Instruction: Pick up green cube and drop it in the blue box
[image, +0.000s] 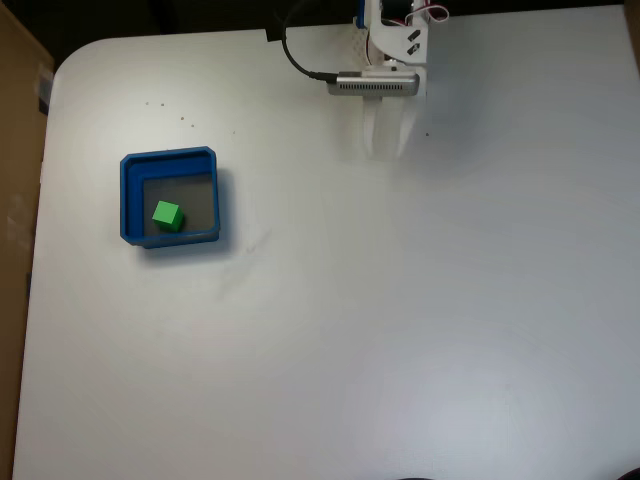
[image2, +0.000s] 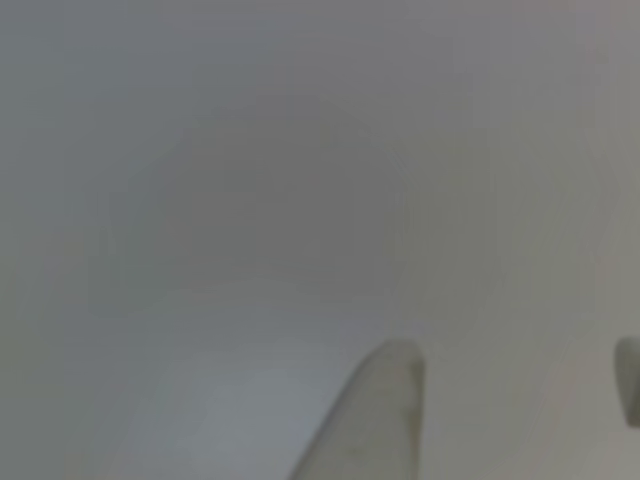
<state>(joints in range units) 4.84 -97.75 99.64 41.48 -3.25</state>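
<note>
My end effector (image2: 520, 385) appears in the other view as two pale fingertips (image2: 385, 400) spread apart over bare white surface, with nothing between them; it holds nothing. In the fixed view, the near part of the white surface (image: 400, 380) is bare. Farther back on the left sits the shallow square blue plastic box (image: 129, 200) with low walls and a grey floor. The small bright green solid cube (image: 167, 215) rests on that floor, toward the near-left corner. My end effector (image: 386, 135) hangs at the far edge, well apart from the box. Judgement: pick-up and drop appear complete; nothing remains.
</note>
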